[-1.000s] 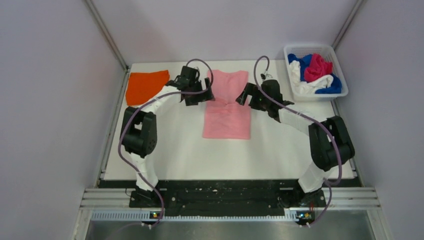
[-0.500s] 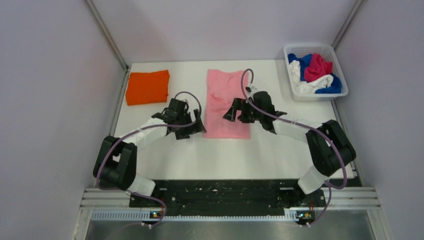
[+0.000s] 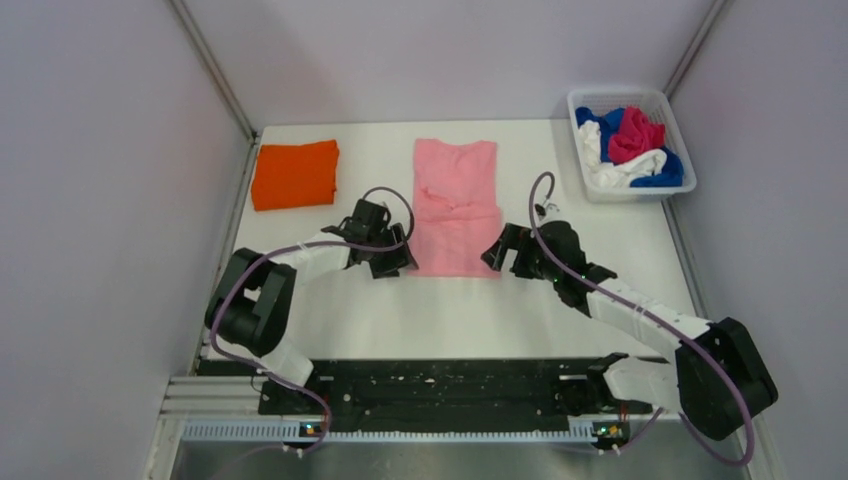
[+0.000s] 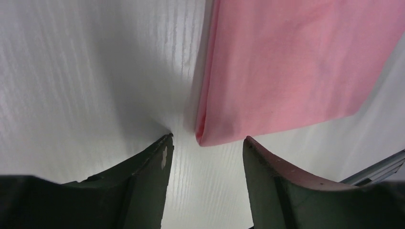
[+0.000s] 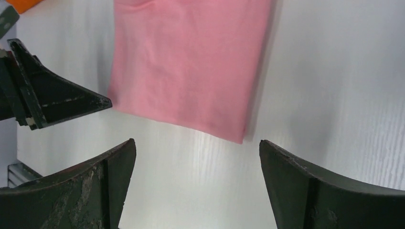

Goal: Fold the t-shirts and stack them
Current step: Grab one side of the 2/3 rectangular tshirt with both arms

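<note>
The light pink t-shirt [image 3: 457, 205] lies flat on the table as a long narrow folded strip. My left gripper [image 3: 398, 262] is open and empty, low at the shirt's near left corner [image 4: 203, 136]. My right gripper [image 3: 497, 253] is open and empty at the shirt's near right corner [image 5: 236, 136], and the left fingers [image 5: 57, 102] show in that view. The folded orange t-shirt [image 3: 294, 173] lies at the far left. Blue, white and magenta t-shirts [image 3: 628, 145] are heaped in a basket.
The white basket [image 3: 584, 100] stands at the far right corner of the table. Grey walls close in the left, back and right sides. A metal rail [image 3: 460, 388] runs along the near table edge.
Both grippers have come from the shirt's middle toward me to its near corners. The pink shirt now lies flatter and straighter.
</note>
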`<action>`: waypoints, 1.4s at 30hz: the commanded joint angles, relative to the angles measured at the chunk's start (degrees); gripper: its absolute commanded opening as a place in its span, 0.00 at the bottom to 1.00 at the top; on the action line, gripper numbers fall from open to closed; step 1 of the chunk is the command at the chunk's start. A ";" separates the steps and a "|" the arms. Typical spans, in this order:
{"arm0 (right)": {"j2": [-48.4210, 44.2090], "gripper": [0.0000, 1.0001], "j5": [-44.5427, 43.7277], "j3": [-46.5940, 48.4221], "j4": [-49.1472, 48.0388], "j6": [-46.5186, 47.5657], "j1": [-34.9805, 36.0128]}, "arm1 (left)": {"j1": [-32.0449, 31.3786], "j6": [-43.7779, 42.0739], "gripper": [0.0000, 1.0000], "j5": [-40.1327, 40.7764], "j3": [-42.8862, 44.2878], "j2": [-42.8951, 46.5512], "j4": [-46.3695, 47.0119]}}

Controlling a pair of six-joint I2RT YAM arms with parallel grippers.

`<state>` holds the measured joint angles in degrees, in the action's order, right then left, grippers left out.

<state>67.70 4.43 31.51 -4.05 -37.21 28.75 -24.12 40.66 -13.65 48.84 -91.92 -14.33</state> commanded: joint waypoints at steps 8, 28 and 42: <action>-1.77 0.98 -3.30 -3.87 3.97 -3.10 0.11 | -2.34 0.25 0.12 2.49 3.58 -5.97 1.21; 15.37 0.48 4.44 1.10 -2.61 -2.04 0.45 | -3.09 0.90 0.00 5.44 2.97 -3.87 -0.51; 17.44 0.04 -1.22 0.58 -4.00 -0.28 0.51 | -3.70 0.59 0.00 5.83 3.67 -3.27 -2.55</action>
<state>83.72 5.32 31.90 -6.92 -38.37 28.77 -27.29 41.95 -10.15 51.70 -96.60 -13.26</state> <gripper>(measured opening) 0.191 0.015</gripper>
